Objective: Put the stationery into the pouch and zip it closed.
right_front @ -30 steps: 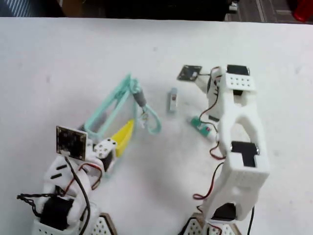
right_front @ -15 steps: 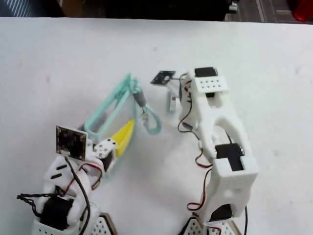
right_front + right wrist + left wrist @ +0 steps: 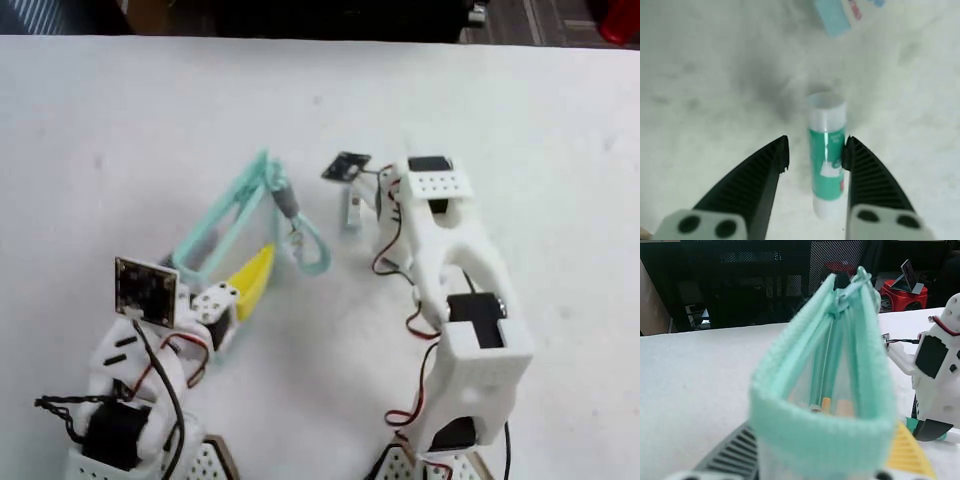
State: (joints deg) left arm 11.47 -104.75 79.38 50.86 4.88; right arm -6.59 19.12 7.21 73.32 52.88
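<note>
A mint green mesh pouch (image 3: 240,222) lies left of centre, its mouth held agape by my left gripper (image 3: 238,292), which is shut on the pouch's near edge. In the left wrist view the pouch (image 3: 840,365) stands open with several pens inside. My right gripper (image 3: 816,150) is open and points down over a white and green glue stick (image 3: 827,160), which lies between its fingers close to one of them. A small blue eraser (image 3: 834,17) lies just beyond the glue stick, and the same eraser (image 3: 352,207) sits between the pouch and the right arm (image 3: 445,235).
The pouch's strap loop (image 3: 312,252) trails on the white table (image 3: 520,120) toward the eraser. Dark floor and a red object (image 3: 620,20) lie past the table's far edge. The right arm (image 3: 937,375) stands to the right of the pouch.
The right arm swung left toward the eraser, then eased slightly back right. It now covers the glue stick that lay bare on the table a second ago. The left arm and pouch kept still.
</note>
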